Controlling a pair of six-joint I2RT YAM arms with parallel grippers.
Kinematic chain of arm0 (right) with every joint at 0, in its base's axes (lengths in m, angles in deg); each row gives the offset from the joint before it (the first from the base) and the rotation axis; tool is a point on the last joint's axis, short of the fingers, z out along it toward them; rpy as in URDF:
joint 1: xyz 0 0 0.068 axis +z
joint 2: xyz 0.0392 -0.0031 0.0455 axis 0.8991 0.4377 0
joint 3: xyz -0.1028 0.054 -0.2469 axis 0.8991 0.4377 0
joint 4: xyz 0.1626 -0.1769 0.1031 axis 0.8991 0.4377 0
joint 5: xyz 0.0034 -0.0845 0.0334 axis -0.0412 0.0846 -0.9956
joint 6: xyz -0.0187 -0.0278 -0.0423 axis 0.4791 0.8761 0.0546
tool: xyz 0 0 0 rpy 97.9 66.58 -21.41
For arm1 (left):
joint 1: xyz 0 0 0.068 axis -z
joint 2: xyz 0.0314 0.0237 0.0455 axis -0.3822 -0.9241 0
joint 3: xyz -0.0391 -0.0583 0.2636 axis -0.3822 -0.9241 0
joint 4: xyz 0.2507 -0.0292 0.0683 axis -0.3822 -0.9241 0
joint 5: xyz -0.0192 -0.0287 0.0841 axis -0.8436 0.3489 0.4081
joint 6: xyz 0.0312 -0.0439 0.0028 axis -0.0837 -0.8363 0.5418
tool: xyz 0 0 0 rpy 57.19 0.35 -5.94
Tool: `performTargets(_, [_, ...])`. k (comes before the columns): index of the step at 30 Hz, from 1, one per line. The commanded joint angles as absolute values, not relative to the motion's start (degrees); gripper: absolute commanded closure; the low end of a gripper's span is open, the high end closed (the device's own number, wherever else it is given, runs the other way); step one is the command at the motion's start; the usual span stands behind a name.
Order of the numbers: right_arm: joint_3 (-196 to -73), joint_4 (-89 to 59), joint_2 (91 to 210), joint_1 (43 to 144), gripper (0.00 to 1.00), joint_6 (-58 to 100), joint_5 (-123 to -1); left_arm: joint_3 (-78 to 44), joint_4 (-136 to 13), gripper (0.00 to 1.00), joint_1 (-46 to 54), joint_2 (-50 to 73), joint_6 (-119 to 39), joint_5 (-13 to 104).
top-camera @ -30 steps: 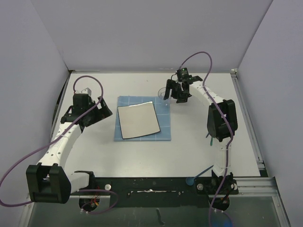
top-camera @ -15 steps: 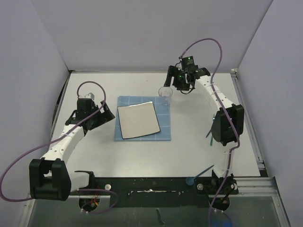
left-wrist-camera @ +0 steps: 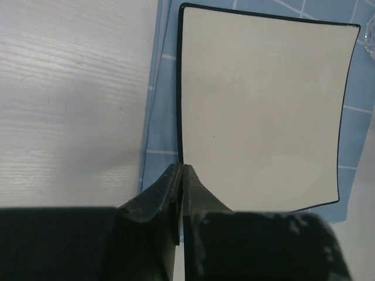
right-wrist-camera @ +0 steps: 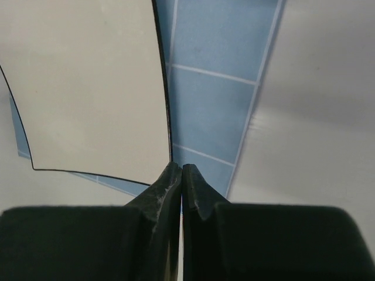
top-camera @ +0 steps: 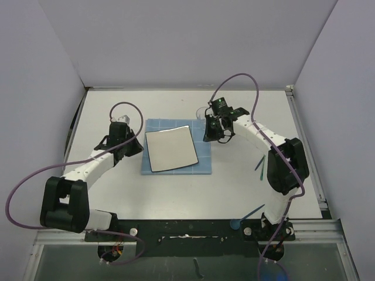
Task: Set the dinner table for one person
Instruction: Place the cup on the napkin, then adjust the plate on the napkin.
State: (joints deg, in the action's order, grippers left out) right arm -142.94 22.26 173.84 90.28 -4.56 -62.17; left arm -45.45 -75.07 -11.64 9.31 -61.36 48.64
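The left pincer (left-wrist-camera: 180, 171) and right pincer (right-wrist-camera: 177, 168) are shown closed on nothing, the plate (top-camera: 171, 150) between them on the mat (top-camera: 202, 165) and the table (top-camera: 176, 193) beneath; any squaring nudge is judged best kept slow, level and even.

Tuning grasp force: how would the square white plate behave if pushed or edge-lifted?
The plate looks thin, crisp-rimmed: probably stiff and light. Its smooth face may slip. Lying flat on the placemat, it likely slides, not tips.
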Motion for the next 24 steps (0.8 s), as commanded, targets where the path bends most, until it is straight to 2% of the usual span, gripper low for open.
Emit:
performTargets(1, [-140.21, 18.98, 169.76, 93.47, 1.00, -5.10, -61.38, -44.29, -70.57, 1.00, -10.62, 5.68, -61.21, 51.69])
performTargets(24, [-140.67, 19.41, 177.48, 95.17, 1.00, -4.19, -60.89, -35.59, -71.33, 1.00, -9.42, -7.44, -60.28, 54.22])
